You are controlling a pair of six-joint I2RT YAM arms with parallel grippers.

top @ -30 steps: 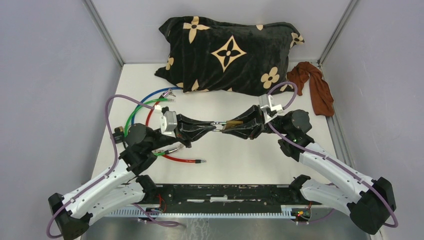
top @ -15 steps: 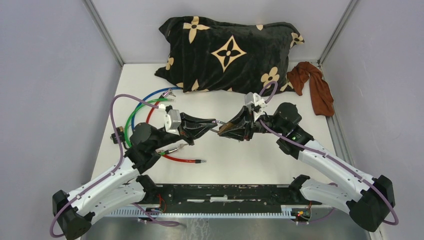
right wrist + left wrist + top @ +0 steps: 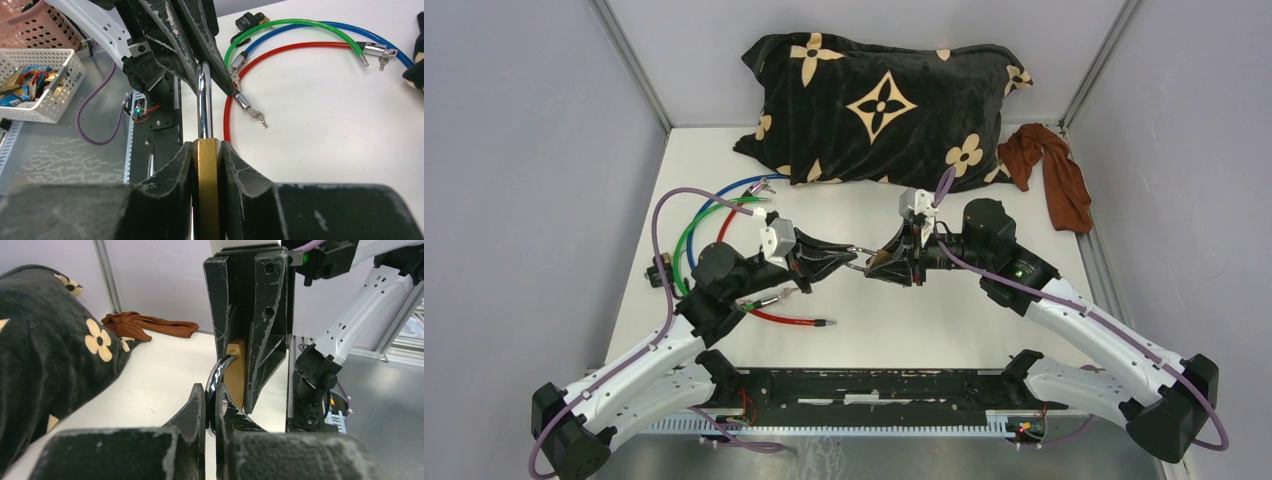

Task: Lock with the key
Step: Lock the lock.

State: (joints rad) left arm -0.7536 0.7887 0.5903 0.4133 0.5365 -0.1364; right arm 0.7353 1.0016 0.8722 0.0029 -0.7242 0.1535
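Black flowered pillow [image 3: 879,105] lies beyond left pincer [image 3: 845,256] and right pincer [image 3: 881,264]. Brown cloth [image 3: 1054,175] sits well off right pincer's outer side. Cable locks [image 3: 699,215] are close behind left pincer. Right pincer is clamped on the brass padlock [image 3: 206,190]. Left pincer is squeezed tight on its chrome shackle [image 3: 203,100], tip to tip with right pincer.

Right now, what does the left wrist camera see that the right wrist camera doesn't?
Only the left wrist view shows the brown cloth. Only the right wrist view shows the green, blue and red cable locks and the white basket. Both show the padlock held between the two grippers: left gripper shut on its shackle, right gripper shut on its brass body.
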